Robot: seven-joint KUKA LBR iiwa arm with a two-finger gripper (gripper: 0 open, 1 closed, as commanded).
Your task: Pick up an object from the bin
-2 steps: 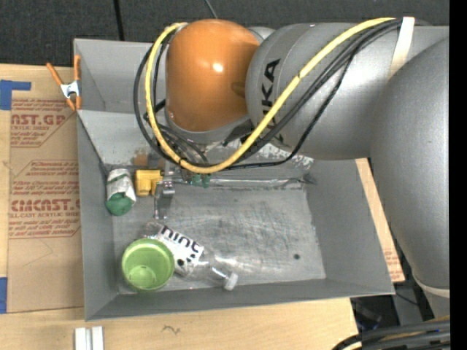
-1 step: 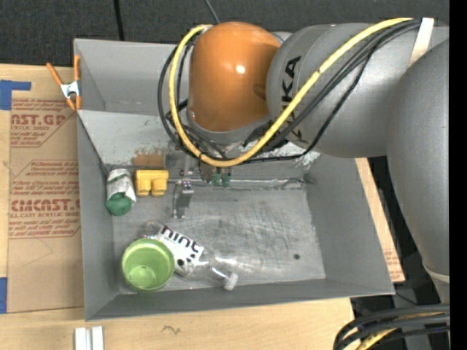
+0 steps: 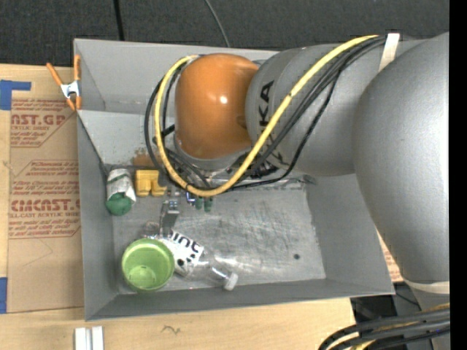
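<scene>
My gripper [image 3: 169, 211] hangs below the arm's wrist over the left half of the bin. Just under it, toward the front left corner, lies a round light-green cup [image 3: 148, 265] beside a white piece with black markings [image 3: 187, 252]. A yellow block [image 3: 149, 183] lies just left of the gripper against the back-left wall. Further left is a small white bottle with a dark green cap [image 3: 119, 192]. Nothing can be seen held.
A clear plastic piece with a white cap [image 3: 225, 276] lies by the bin's front wall. The arm with its orange cover and yellow cable hides the back and right of the bin. Bare floor shows in the middle right.
</scene>
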